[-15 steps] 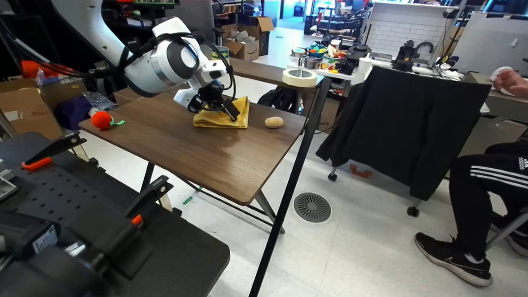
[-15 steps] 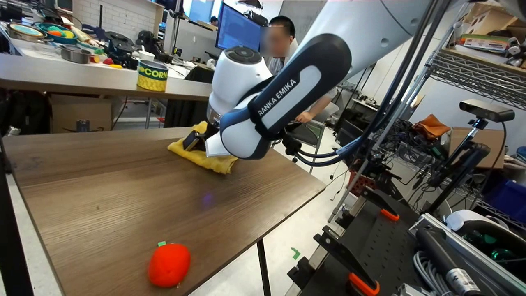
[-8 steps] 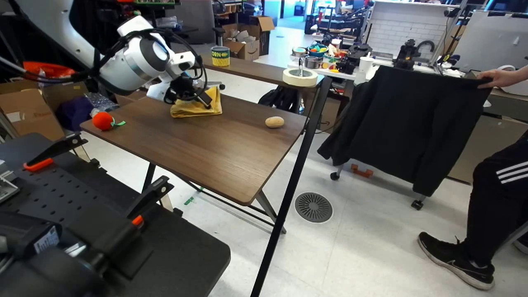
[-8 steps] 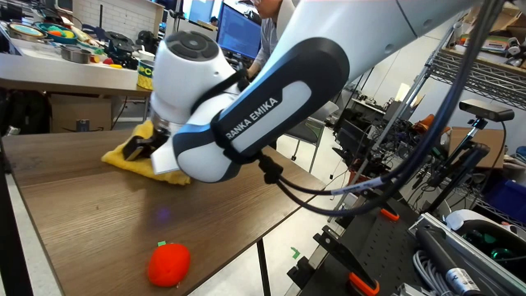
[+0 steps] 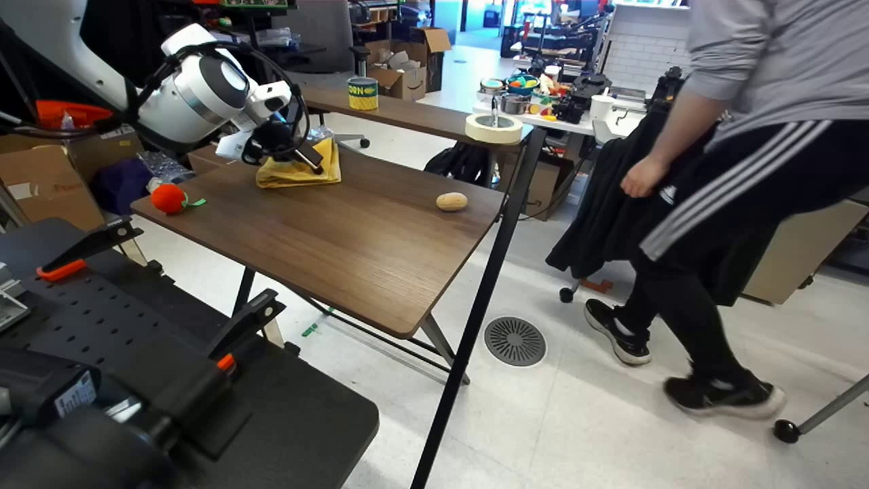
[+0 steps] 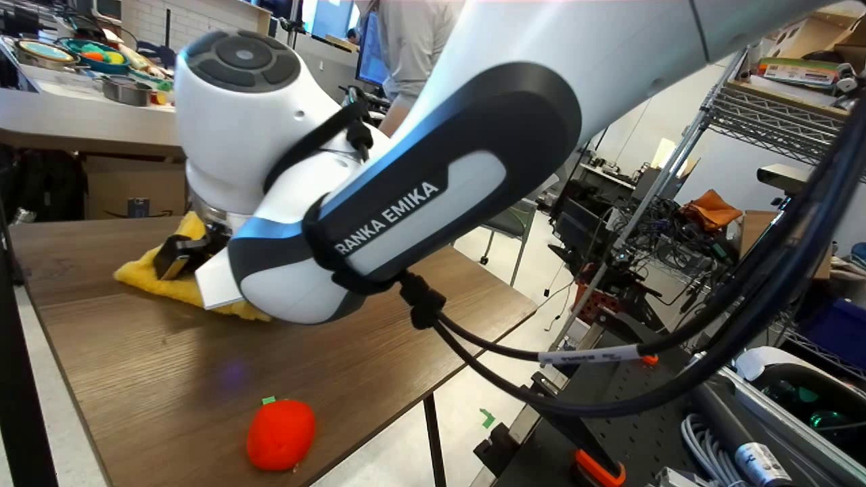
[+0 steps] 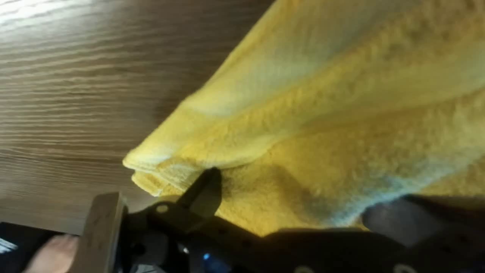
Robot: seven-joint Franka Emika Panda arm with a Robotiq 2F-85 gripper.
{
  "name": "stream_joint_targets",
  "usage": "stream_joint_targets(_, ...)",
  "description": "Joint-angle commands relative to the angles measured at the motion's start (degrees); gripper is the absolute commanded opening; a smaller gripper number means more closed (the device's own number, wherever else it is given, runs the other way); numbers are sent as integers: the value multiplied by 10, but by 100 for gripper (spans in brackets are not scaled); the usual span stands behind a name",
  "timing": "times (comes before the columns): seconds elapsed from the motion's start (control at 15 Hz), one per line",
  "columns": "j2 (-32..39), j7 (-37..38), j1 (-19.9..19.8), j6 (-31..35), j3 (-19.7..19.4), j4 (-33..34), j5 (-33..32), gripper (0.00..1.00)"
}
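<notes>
A folded yellow cloth (image 7: 322,113) lies on the brown wooden table and shows in both exterior views. Over it the gripper (image 7: 291,193) is lowered, tilted, its jaws spread wide apart. One fingertip (image 7: 212,182) reaches a fold of the cloth and appears to press on it; the opposite finger (image 7: 394,220) is dark and close to the cloth's edge. Cloth surface fills the gap, but none of it looks pinched. In an exterior view the cloth (image 6: 142,276) bulges around the gripper's dark fingers, which partly hide it.
A red tomato-like toy (image 5: 167,198) sits near a table edge. A potato-like item (image 5: 451,201) lies near another edge. Behind, a corn can (image 5: 362,93) and a tape roll (image 5: 493,129) stand on a second surface. A person (image 5: 719,170) walks nearby.
The arm has slid across the table, and the yellow cloth has travelled along under the gripper, leftward in both exterior views. The jaws stayed wide. The person got up and moved.
</notes>
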Motion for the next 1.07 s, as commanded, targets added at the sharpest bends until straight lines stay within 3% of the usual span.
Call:
stream_joint_targets(0.0,15,58,1,-10,-33,-67,-14,100)
stream_joint_targets(0.2,7,94,7,-12,-56,-117,-14,100)
stream_joint_targets(0.33,-6,99,4,-16,-50,-150,-14,100)
stream_joint_targets(0.4,-31,61,-18,-18,-8,-149,-12,100)
stream_joint_targets(0.47,-31,96,-7,-1,-48,-111,-12,100)
stream_joint_targets(0.73,-50,82,-14,-2,-34,-132,-12,100)
stream_joint_targets(1.0,-56,42,-29,-62,-21,-144,-27,100)
